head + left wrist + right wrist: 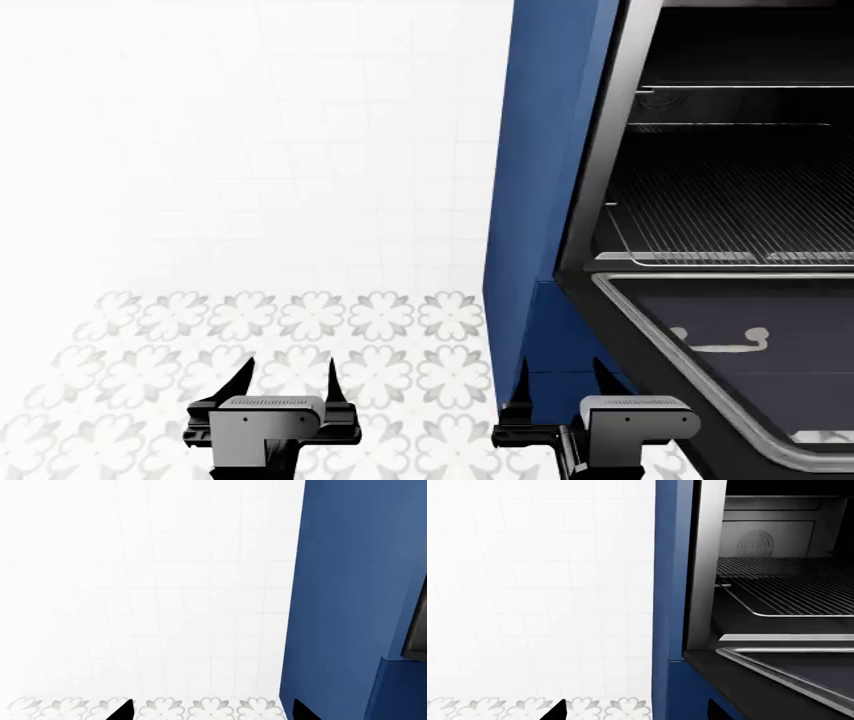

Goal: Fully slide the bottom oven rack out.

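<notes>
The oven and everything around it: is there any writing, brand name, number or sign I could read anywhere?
None. The oven, its door, the bottom oven rack and the blue side panel are blank. The white wall tiles and flower-patterned floor carry no text.

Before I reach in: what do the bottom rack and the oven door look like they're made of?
The bottom oven rack looks like bare silver metal wire: thin parallel rods with a bright rim at the front. The oven door, hanging open, appears to be a dark glossy glass pane in a silver metallic frame; a reflection shows on the pane. The oven side panel looks like smooth blue painted sheet. It is a render, so these are appearances only.
</notes>
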Robot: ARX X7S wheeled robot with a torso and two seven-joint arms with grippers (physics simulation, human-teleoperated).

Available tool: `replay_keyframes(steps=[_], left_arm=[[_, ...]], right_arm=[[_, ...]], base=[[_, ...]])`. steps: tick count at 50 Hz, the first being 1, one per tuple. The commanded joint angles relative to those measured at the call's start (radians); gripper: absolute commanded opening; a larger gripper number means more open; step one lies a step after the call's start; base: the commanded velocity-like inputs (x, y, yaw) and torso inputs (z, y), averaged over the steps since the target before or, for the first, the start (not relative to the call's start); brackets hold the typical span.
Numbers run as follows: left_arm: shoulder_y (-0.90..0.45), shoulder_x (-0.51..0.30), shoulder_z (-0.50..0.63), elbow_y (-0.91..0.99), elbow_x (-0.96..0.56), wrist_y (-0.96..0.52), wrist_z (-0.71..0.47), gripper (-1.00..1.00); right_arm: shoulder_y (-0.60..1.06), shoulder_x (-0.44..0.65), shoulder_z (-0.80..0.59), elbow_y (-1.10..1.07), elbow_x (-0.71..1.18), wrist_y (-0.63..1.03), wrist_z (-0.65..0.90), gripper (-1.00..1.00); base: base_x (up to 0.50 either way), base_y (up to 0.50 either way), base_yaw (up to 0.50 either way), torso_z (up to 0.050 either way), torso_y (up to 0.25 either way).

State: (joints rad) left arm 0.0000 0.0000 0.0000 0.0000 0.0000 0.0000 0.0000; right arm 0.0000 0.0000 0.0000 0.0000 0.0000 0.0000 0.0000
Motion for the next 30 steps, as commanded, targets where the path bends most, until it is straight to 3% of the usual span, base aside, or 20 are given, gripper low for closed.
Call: replay_keyframes(steps=[1, 12, 30], left_arm=[[0.000, -0.016, 0.019, -0.002, -0.016, 0.002, -0.017, 1.00], [0.001, -0.046, 0.056, 0.019, -0.049, -0.034, -0.057, 1.00], [0.002, -0.075, 0.074, 0.086, -0.086, -0.095, -0.101, 1.00]], right_arm=[[-0.001, 0.016, -0.020, -0.002, 0.014, -0.001, 0.020, 1.00], [-0.007, 0.048, -0.074, -0.032, -0.004, 0.013, 0.072, 1.00], [-0.011, 0.073, -0.113, -0.172, 0.010, 0.131, 0.113, 1.00]], base=[[0.00, 0.00, 0.00, 0.000, 0.000], [0.00, 0.00, 0.00, 0.002, 0.000], [0.00, 0.00, 0.00, 0.050, 0.000]])
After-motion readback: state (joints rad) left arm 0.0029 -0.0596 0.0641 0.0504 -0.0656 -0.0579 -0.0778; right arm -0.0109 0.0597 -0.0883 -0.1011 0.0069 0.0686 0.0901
